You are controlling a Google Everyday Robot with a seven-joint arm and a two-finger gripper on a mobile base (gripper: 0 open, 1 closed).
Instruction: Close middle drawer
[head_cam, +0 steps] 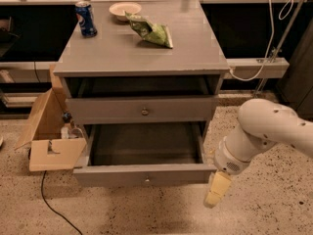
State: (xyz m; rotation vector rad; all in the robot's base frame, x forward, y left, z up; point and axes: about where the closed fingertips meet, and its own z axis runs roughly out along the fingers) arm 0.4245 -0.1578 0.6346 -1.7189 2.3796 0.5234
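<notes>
The middle drawer [112,175] stands pulled far out below the top drawer [107,110], with the gripper [213,199] just beside its front's right end, at four o'clock.

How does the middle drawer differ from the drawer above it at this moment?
The middle drawer is pulled far out, its floor showing; the top drawer is out only slightly, showing a dark strip. The gripper hangs by the middle drawer's right front corner, well below the top drawer. Both are grey with a small central knob.
</notes>
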